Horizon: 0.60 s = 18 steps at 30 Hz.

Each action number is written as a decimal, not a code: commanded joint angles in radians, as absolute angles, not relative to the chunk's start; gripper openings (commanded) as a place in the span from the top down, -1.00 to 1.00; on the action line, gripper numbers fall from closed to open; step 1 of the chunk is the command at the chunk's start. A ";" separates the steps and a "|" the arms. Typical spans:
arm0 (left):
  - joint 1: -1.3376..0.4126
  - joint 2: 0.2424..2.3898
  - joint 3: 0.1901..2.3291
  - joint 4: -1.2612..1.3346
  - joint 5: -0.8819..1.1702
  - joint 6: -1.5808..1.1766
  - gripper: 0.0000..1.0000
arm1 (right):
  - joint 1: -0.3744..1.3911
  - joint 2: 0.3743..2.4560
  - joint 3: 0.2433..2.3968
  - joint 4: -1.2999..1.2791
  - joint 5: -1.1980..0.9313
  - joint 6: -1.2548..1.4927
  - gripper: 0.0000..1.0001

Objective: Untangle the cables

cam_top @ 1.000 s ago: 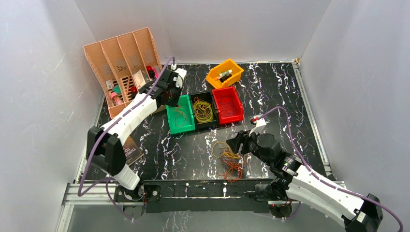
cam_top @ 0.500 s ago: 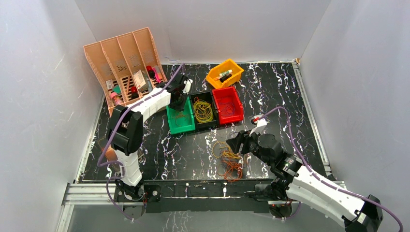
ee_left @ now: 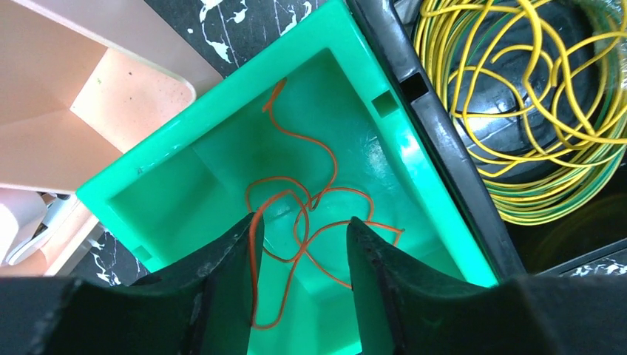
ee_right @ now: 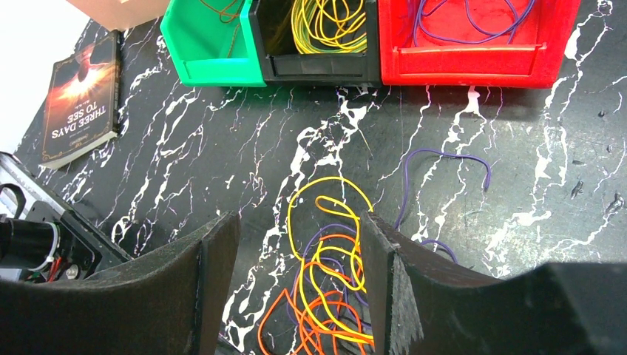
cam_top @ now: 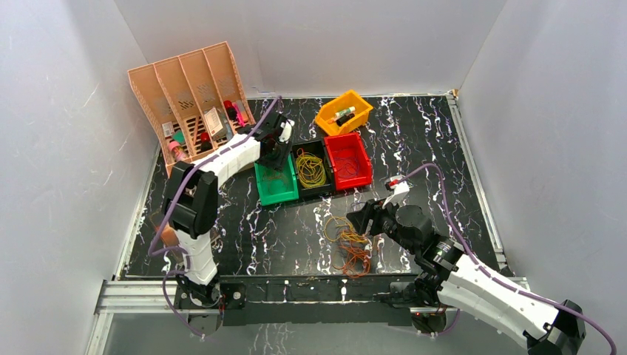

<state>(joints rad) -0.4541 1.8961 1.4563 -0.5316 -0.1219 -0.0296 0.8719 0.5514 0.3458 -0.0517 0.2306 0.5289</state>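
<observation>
Four bins stand on your marbled table [cam_top: 421,140], three of them in a row side by side. The green bin [cam_top: 277,200] at the row's 9 o'clock end holds thin orange cable [ee_left: 296,194] in loose loops; you cannot count the strands. The black bin [cam_top: 316,190] in the middle holds one coil of yellow cable [cam_top: 311,168], with a few greenish turns at its edge. The red bin [cam_top: 353,181] at the 3 o'clock end holds purple cable [ee_right: 473,18]. The yellow bin [cam_top: 329,122] sits apart, at 12 o'clock from the red one, with small items inside that are too small to tell.

One peach file rack [cam_top: 159,89] with four slots stands at 10 o'clock from the green bin, with small objects in its slots. One book [ee_right: 80,96] lies flat at 8 o'clock from the row.

The cables to be untangled [cam_top: 349,242] lie in one heap on the bare table, at 6 o'clock from the black bin. Yellow, orange and purple loops are knotted together there. A single purple strand [ee_right: 447,157] runs out of the heap at 1 o'clock.

Your left jaws are spread over the green bin, with orange cable showing in the gap between them and nothing pinched. Your right jaws are spread above the heap and grip nothing.
</observation>
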 commanded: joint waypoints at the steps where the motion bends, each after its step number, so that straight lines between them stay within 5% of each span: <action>1: -0.449 1.806 1.506 -0.564 -0.118 -0.032 0.07 | 0.876 0.552 0.357 -0.012 0.238 0.540 -0.37; 18: -0.449 1.702 1.531 -0.613 -0.161 -0.020 -0.14 | 0.876 0.568 0.370 -0.064 0.259 0.540 -0.37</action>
<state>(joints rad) -0.4541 1.7824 1.5215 -0.5655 -0.1490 -0.0261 0.8719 0.5583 0.3458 -0.0578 0.2333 0.5312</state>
